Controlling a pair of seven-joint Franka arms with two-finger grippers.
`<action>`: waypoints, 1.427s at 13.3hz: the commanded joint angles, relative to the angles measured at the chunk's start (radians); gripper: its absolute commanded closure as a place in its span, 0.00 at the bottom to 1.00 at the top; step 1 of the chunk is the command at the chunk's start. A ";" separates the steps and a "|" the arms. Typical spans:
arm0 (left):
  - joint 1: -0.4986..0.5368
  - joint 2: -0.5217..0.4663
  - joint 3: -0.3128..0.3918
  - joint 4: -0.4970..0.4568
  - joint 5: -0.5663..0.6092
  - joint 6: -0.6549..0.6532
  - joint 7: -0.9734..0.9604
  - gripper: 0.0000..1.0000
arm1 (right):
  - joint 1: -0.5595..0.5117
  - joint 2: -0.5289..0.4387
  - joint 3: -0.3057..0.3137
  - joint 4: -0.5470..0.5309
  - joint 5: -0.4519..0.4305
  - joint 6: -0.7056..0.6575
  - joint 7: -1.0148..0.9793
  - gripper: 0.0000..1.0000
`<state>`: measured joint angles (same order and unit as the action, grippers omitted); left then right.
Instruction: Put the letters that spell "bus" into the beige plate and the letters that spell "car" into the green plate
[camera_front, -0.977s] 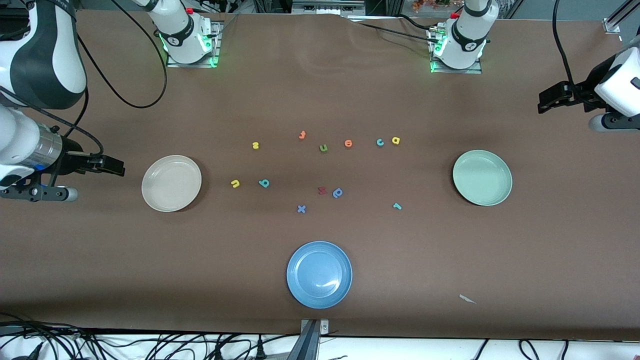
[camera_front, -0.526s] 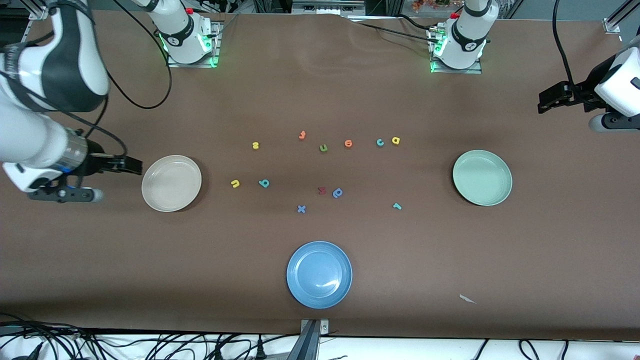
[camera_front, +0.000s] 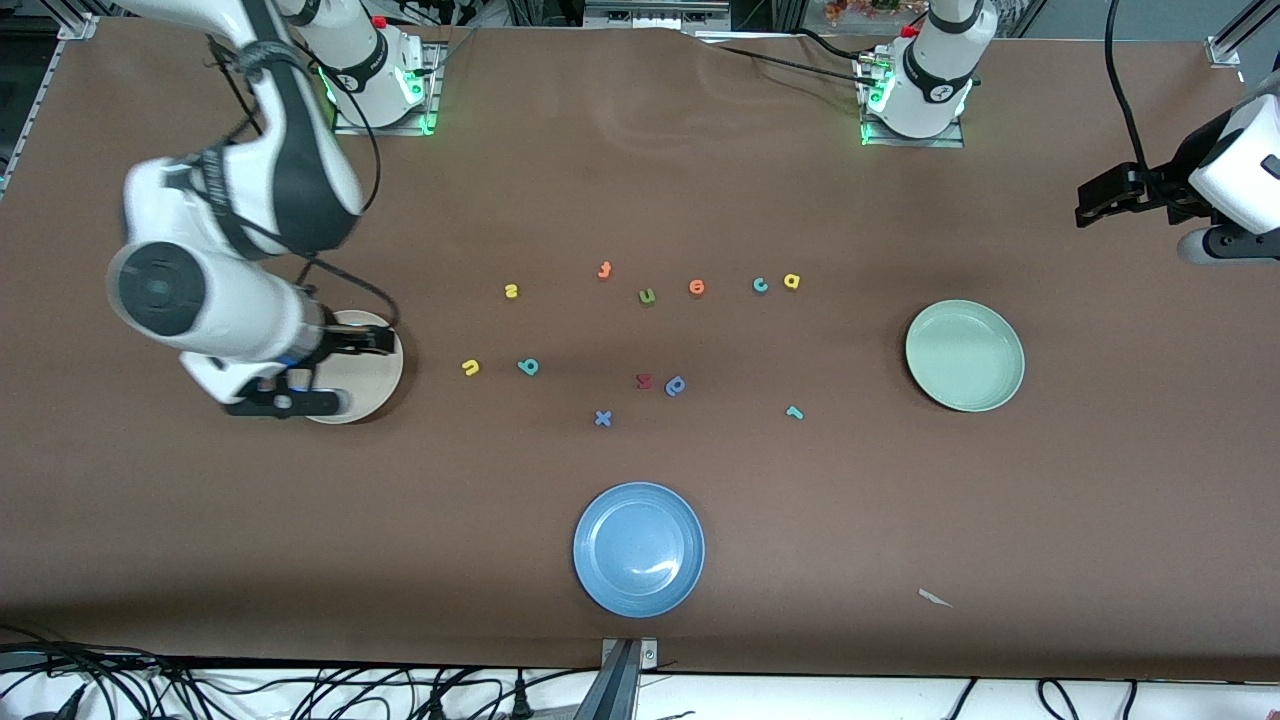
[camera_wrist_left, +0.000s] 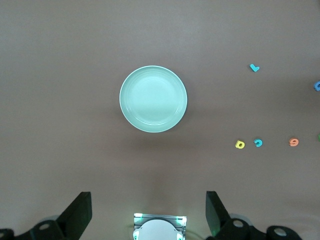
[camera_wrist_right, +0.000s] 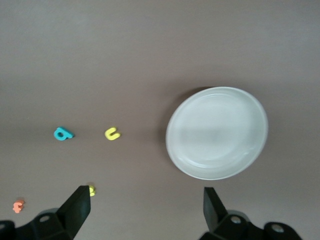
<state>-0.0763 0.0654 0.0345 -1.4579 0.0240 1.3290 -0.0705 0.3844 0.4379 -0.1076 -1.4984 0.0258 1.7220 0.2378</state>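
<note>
- Two arms: right gripper (camera_front: 385, 342), jaws spread and empty, hangs over the beige plate (camera_front: 372, 385); left gripper (camera_front: 1088, 203), also spread and empty, waits over the table's left-arm end.
- Green plate (camera_front: 964, 355): empty, toward the left arm's end.
- Blue plate (camera_front: 638, 548): nearest the front camera.
- Yellow "u" (camera_front: 470, 368) and teal "b" (camera_front: 528, 367): side by side near the beige plate; yellow "s" (camera_front: 511, 291) farther back.
- Teal "c" (camera_front: 760, 285) just beside yellow "a" (camera_front: 791, 281); teal "r" (camera_front: 794, 411) nearer the camera.
</note>
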 joint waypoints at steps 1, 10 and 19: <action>-0.004 0.016 0.001 0.036 0.013 -0.025 0.001 0.00 | 0.046 0.007 -0.003 -0.046 0.002 0.017 0.021 0.00; -0.005 0.016 -0.001 0.036 0.011 -0.025 0.000 0.00 | 0.056 -0.034 0.126 -0.307 0.042 0.247 0.179 0.01; 0.012 0.011 0.002 0.031 -0.039 -0.022 0.001 0.00 | 0.080 -0.034 0.209 -0.634 0.036 0.629 0.209 0.02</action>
<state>-0.0755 0.0658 0.0361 -1.4563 0.0179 1.3291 -0.0705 0.4656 0.4493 0.0905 -2.0458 0.0576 2.2947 0.4346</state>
